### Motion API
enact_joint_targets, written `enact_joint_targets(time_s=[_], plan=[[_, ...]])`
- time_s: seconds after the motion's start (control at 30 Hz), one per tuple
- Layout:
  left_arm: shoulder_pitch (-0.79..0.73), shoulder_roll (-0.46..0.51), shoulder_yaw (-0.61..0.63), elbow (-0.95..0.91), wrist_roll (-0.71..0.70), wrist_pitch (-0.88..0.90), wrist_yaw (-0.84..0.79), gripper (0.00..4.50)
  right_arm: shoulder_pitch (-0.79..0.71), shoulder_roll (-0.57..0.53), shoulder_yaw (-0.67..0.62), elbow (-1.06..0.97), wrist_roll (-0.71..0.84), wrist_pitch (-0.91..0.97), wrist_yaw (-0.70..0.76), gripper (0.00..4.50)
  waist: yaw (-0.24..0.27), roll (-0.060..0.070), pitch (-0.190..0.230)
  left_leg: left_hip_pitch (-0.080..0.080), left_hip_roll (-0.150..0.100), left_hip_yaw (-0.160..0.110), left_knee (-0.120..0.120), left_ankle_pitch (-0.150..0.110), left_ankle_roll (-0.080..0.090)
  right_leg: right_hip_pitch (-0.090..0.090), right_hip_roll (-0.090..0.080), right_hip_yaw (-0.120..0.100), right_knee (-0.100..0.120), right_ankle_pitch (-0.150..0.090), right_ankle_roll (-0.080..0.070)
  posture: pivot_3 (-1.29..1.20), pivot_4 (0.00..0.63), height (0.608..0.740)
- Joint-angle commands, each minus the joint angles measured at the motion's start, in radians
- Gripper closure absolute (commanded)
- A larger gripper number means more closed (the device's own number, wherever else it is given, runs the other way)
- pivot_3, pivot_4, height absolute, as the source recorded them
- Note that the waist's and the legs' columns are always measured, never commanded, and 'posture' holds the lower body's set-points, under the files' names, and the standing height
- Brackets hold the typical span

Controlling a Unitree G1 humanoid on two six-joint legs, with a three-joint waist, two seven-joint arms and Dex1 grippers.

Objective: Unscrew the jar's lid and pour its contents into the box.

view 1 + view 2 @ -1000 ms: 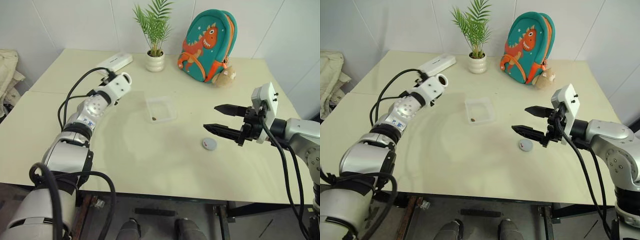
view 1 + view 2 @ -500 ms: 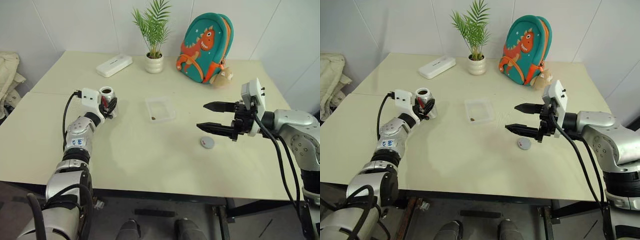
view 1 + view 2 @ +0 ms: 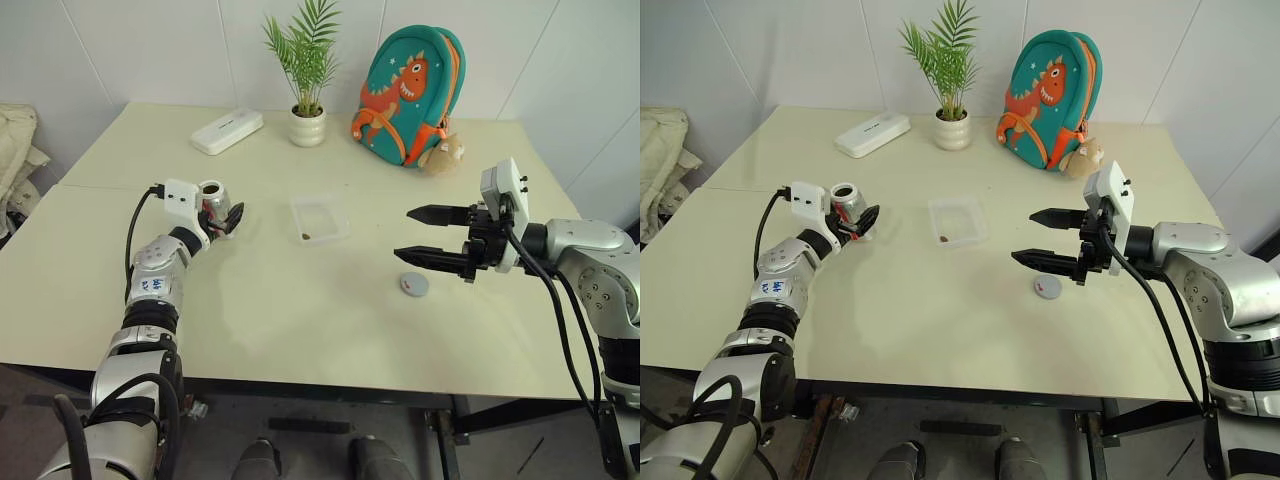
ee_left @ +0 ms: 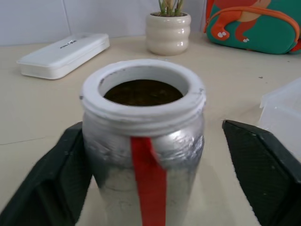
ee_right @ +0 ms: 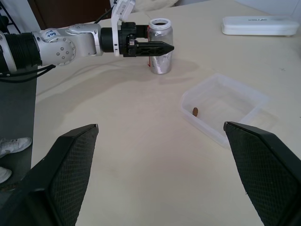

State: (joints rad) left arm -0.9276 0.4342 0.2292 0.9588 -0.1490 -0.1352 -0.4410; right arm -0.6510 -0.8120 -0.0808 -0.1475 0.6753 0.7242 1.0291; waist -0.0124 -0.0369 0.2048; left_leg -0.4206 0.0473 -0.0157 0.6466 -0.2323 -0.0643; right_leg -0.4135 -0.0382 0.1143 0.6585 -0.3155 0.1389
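Bright, even, diffuse light from above; no hard hotspots on table [image 3: 330, 320]. Soft, faint shadows only: pale smudge under left arm, small dark patch beneath lid [image 3: 414, 285], weak shade behind plant pot [image 3: 308, 126]. Head views sharp across whole tabletop, slight barrel bend along far table edge and wall tile lines. Mild sheen on backpack [image 3: 408, 90] fabric. Left wrist view: jar [image 4: 143, 141] rim crisp, its lower body and the 2 black fingers [image 4: 49, 183] soft, background case [image 4: 63, 54] slightly blurred. Glints on jar's silvery wall. Right wrist view: near fingers [image 5: 63, 169] large and soft, mid-table box [image 5: 225, 110] in focus, dull specular edge along its rim. Dark, underexposed corner beyond table edge.
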Motion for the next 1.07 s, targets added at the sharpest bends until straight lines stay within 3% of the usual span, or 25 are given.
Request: enact_joint_targets(time_s=[0.03, 0.6, 0.73, 0.83, 0.9, 1.07], plan=[[0.026, 0.022, 0.0, -0.109, -0.01, 0.019, -0.009, 0.03, -0.02, 0.002, -0.014, -0.019, 0.003, -0.013, 0.006, 0.0, -0.003, 0.0, 0.0, 0.0, 0.0, 0.0, 0.0, 0.0, 0.0, 0.0, 0.0, 0.0, 0.0, 0.0, 0.0, 0.0, 0.15, 0.74], [0.383, 0.079, 0.122, -0.739, -0.093, 0.378, 0.117, 0.03, -0.033, -0.011, -0.013, -0.004, -0.019, -0.017, 0.043, 0.0, -0.017, 0.0, 0.0, 0.0, 0.0, 0.0, 0.0, 0.0, 0.0, 0.0, 0.0, 0.0, 0.0, 0.0, 0.0, 0.0, 0.15, 0.74], [0.523, 0.137, 0.162, -0.931, -0.165, 0.492, 0.045, 0.03, -0.015, -0.039, -0.037, -0.011, -0.019, -0.013, 0.056, 0.0, -0.022, 0.0, 0.0, 0.001, 0.0, 0.0, -0.002, 0.0, 0.0, 0.0, -0.001, 0.0, -0.002, 0.0, 0.0, 0.0, 0.15, 0.74], [0.646, 0.248, 0.262, -1.033, -0.283, 0.547, -0.124, 0.03, -0.003, -0.07, -0.055, -0.019, -0.02, -0.008, 0.066, 0.0, -0.027, 0.0, 0.0, 0.001, 0.001, 0.0, -0.003, 0.0, 0.0, 0.0, -0.001, 0.0, -0.003, 0.0, -0.001, 0.0, 0.15, 0.74], [0.693, 0.332, 0.34, -0.988, -0.347, 0.532, -0.253, 0.03, -0.002, -0.079, -0.058, -0.029, -0.012, 0.002, 0.064, 0.0, -0.033, 0.0, 0.0, 0.001, 0.001, 0.0, -0.005, 0.0, 0.0, 0.0, -0.001, 0.0, -0.003, -0.001, -0.003, 0.0, 0.15, 0.74], [0.741, 0.398, 0.386, -0.947, -0.417, 0.541, -0.385, 0.03, 0.021, -0.086, -0.055, -0.033, -0.019, -0.013, 0.077, 0.0, -0.035, 0.0, 0.0, 0.012, 0.0, 0.003, -0.014, 0.001, 0.0, 0.008, -0.004, -0.001, -0.009, -0.009, -0.019, 0.0, 0.15, 0.74]])
